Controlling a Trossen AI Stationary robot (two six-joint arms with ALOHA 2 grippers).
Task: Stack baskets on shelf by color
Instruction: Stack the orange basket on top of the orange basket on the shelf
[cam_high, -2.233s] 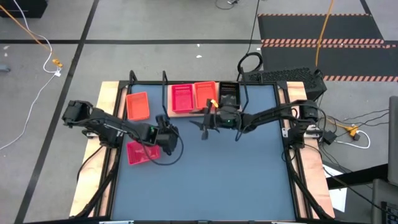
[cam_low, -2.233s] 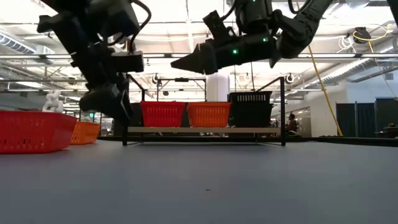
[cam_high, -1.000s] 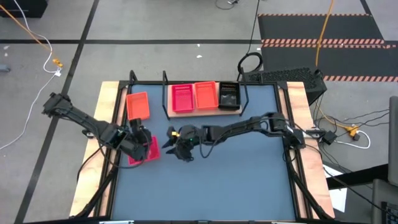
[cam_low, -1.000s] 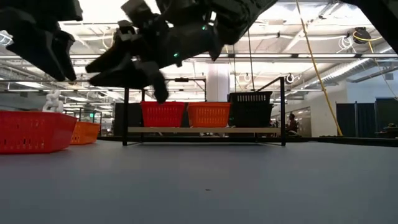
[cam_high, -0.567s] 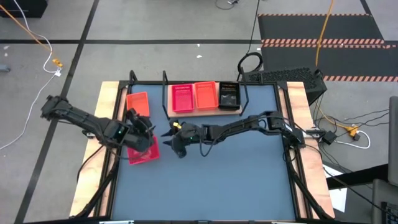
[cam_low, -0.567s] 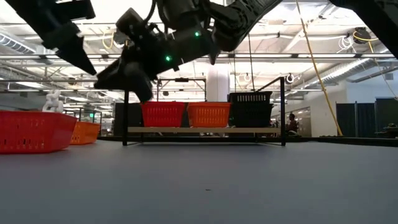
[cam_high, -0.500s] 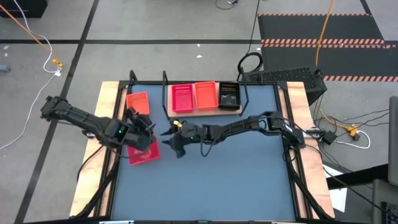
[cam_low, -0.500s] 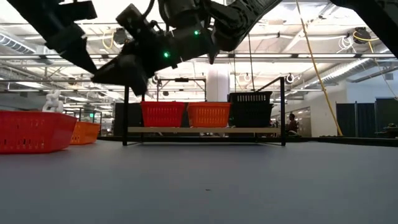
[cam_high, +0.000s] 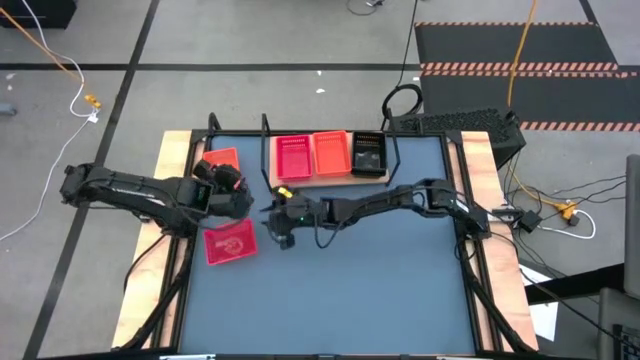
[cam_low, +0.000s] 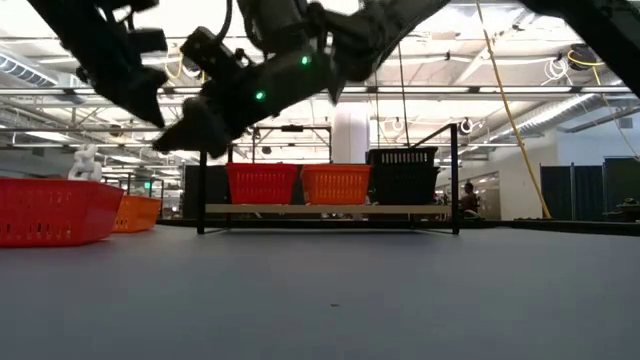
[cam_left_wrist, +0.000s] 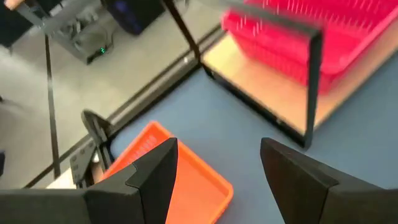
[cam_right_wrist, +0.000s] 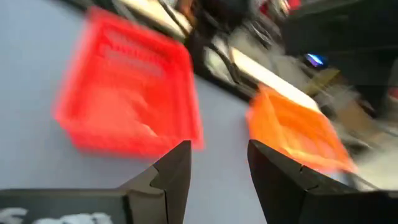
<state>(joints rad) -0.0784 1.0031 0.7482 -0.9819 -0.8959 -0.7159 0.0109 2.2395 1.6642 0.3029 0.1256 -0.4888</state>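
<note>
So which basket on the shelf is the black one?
The black basket is the one at the right end of the shelf, beside the orange basket in the middle. The pinkish-red basket sits at the left end.

The blue surface carries the shelf, a loose orange basket and a loose red basket.

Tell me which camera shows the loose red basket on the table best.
The high view: the red basket lies unobstructed, clear of the left gripper. The right wrist view shows it blurred, the low view only edge-on at the frame's edge, the left wrist view not at all.
</note>
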